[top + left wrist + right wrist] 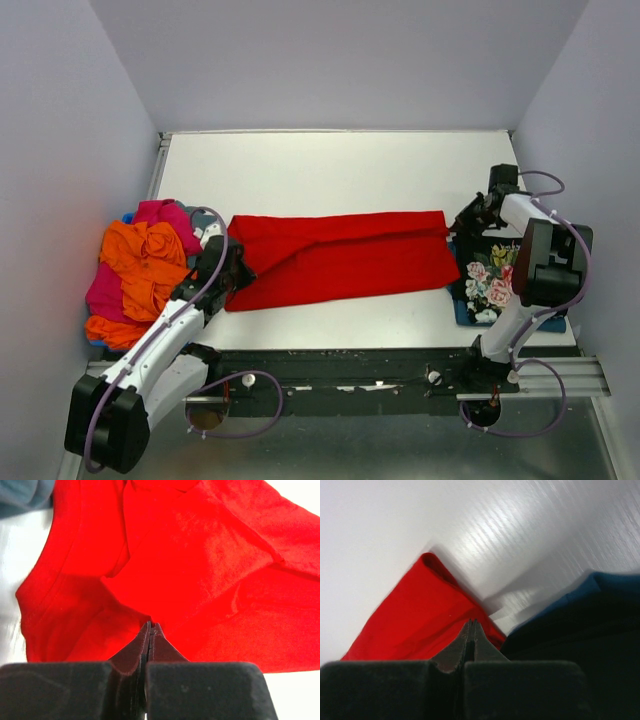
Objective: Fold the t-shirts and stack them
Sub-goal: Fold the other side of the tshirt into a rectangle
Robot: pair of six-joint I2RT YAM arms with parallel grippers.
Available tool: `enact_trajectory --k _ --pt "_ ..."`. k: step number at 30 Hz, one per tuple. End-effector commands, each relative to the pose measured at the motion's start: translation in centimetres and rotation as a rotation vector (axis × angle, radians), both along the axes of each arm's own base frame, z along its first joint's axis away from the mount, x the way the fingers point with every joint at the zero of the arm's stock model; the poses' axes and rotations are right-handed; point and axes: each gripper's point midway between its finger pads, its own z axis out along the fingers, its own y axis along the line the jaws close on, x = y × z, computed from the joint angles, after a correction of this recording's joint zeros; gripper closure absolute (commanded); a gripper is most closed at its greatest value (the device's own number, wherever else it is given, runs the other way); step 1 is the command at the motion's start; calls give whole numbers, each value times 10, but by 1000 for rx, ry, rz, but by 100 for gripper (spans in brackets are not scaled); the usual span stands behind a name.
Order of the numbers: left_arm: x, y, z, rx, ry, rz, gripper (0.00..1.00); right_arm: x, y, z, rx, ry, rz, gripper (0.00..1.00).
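Note:
The red t-shirt (340, 255) lies as a long band folded lengthwise across the middle of the table. My left gripper (236, 268) is at its left end, jaws shut, with a fold of the red t-shirt (190, 565) pinched at the tips (150, 625). My right gripper (463, 222) is at its right end, jaws shut on the red t-shirt's corner (415, 625) at the tips (472, 622). The black floral t-shirt (488, 280) lies on a folded blue t-shirt (462, 312) at the right, under the right arm. The blue t-shirt's edge also shows in the right wrist view (585, 587).
A loose pile at the table's left edge holds orange t-shirts (145, 262), magenta-pink ones (165, 212) and a bit of blue. A teal-grey cloth (22, 497) shows in the corner of the left wrist view. White table (330, 170) stretches behind the red shirt; walls close in on three sides.

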Motion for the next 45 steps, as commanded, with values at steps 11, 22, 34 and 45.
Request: enact_trajectory --k 11,22,34,45 --pt "-24 -17 -18 -83 22 -12 100 -1 -10 33 -102 -161 -36 61" --pt "-33 -19 -12 -93 45 -13 82 12 55 58 -114 -254 156 59" --pt "-9 14 63 -43 -163 157 40 35 53 22 -199 -98 81 99" --pt "80 17 29 42 -106 286 100 35 39 1 -245 31 -23 99"
